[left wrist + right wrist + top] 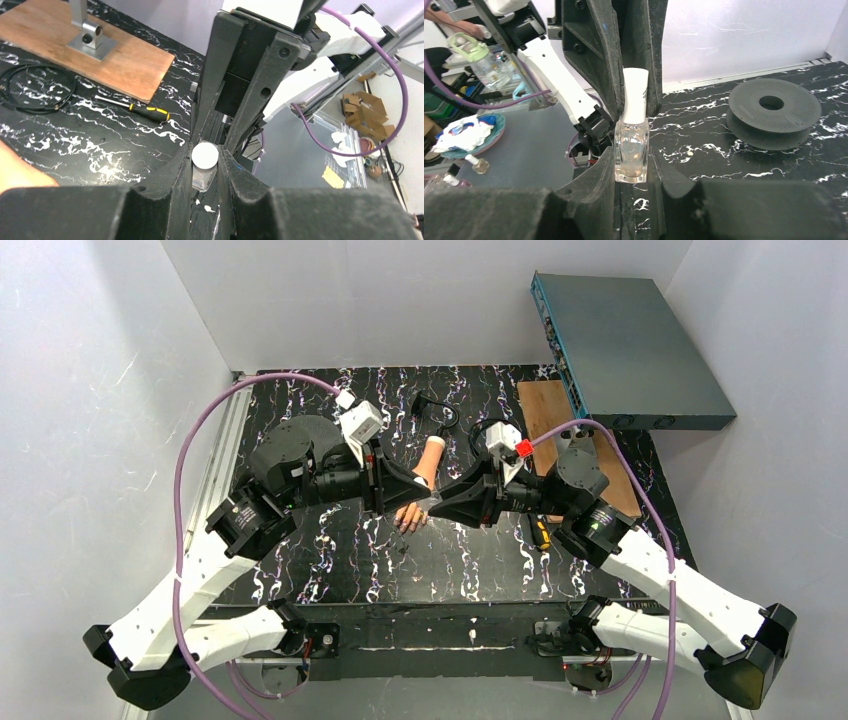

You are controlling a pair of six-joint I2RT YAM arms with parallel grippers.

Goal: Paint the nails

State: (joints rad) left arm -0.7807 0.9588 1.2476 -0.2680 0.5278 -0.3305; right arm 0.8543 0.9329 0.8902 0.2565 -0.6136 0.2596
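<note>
Two grippers meet over the middle of the black marbled table [400,570], and between them I have a small nail polish bottle [630,147]. My right gripper [631,167] is clamped on the bottle's clear glass body, one finger on each side. My left gripper [205,172] comes in from the opposite side and is clenched on the white cap [635,92], which sits on the bottle's neck. Through the left wrist camera I look straight at the round end of that cap, pinched between my fingers.

The mannequin hand [428,462] lies on the table right under the two grippers, its wrist end toward the far edge and its fingers toward the near edge. The nails [408,525] show only as tiny pale tips just below the left gripper in the top view. I cannot tell whether anything touches them.

A dark spool [773,115] sits toward the far left corner. A wooden board [85,55] lies at the far right, with a yellow-and-black screwdriver [135,107] on the table near it.
</note>
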